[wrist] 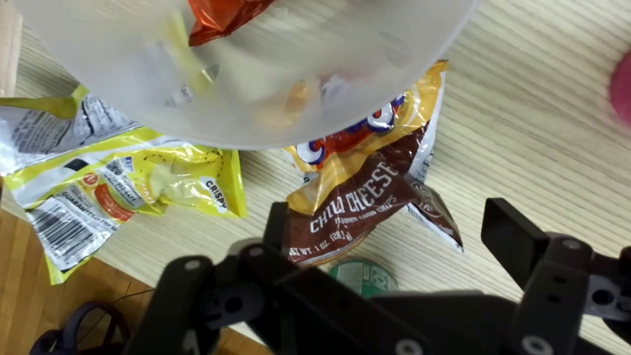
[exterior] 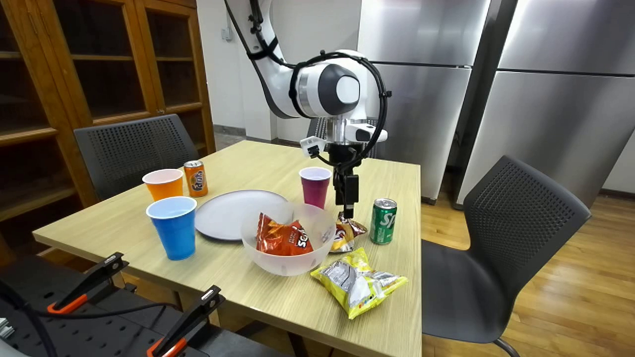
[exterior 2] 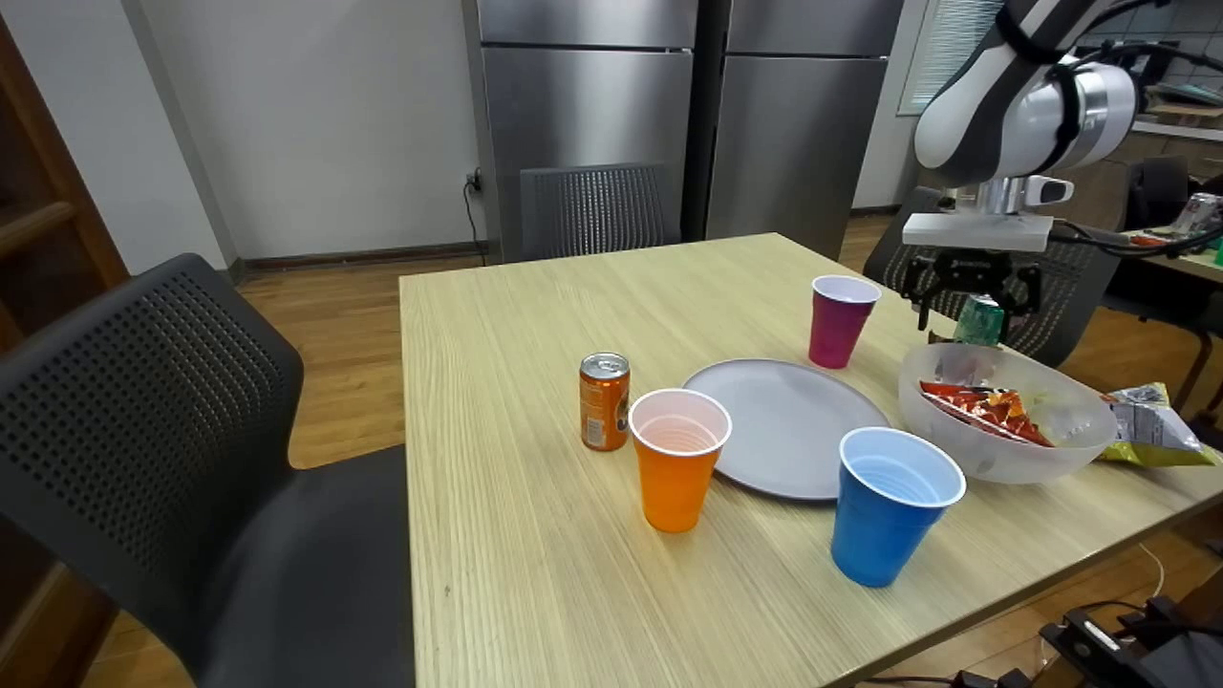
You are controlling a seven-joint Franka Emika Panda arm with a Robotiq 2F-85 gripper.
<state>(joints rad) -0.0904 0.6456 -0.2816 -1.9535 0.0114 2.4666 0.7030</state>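
Note:
My gripper point(wrist: 394, 228) stands open above the table, nothing held between its fingers. Under it lies a brown and yellow chili cheese chip bag point(wrist: 345, 207), beside the frosted bowl point(wrist: 236, 118), whose wall covers part of it. In the wrist view the bag's near corner lines up with the left finger; I cannot tell whether they touch. A red chip bag point(exterior: 283, 238) rests inside the bowl. The green soda can point(exterior: 384, 223) stands upright just past the brown bag. A yellow chip bag point(exterior: 357, 282) lies near the table's corner. In an exterior view the gripper point(exterior 2: 965, 320) hangs behind the bowl.
A magenta cup point(exterior: 315, 187) stands close behind the bowl. Farther off are a grey plate point(exterior 2: 788, 430), a blue cup point(exterior 2: 889, 506), an orange cup point(exterior 2: 676, 478) and an orange soda can point(exterior 2: 604, 401). Dark chairs point(exterior: 496, 258) surround the table.

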